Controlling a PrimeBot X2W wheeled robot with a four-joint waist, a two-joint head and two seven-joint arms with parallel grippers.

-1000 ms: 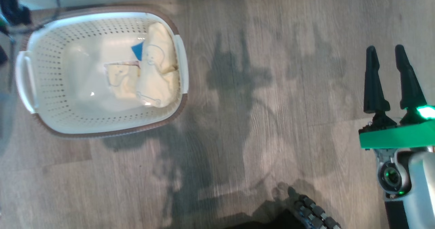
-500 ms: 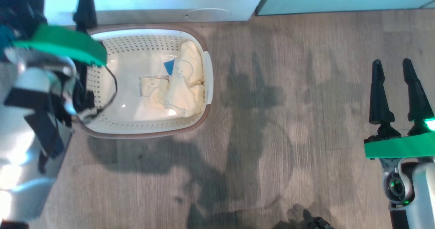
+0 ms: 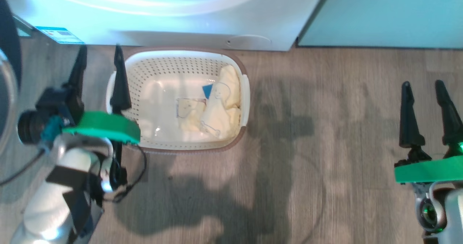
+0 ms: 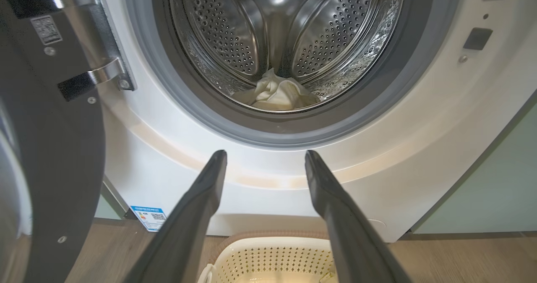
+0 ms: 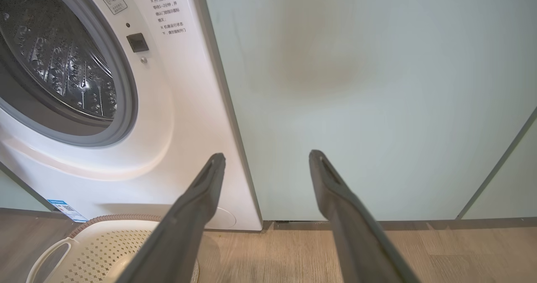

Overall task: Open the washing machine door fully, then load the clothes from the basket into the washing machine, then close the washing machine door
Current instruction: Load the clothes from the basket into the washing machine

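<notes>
Left fingers: spread apart and empty, at 9 o'clock in the head view, tips toward 12; one crosses the basket's 9 o'clock rim, the other is over the floor.
Right fingers: parted, holding nothing, at 3 o'clock, well apart from the basket; its wrist view faces a mint cabinet.
Washing machine: across 12 o'clock, blue sticker at 10, service flap just beyond the basket.
Washing machine door: swung open at 9 o'clock of the left wrist view.
Drum: one pale garment lies at its 6 o'clock.
Basket: on the floor just before the machine.
Clothes: heaped against the basket's 3 o'clock wall, blue tag on top, beside a label on the bottom.
</notes>
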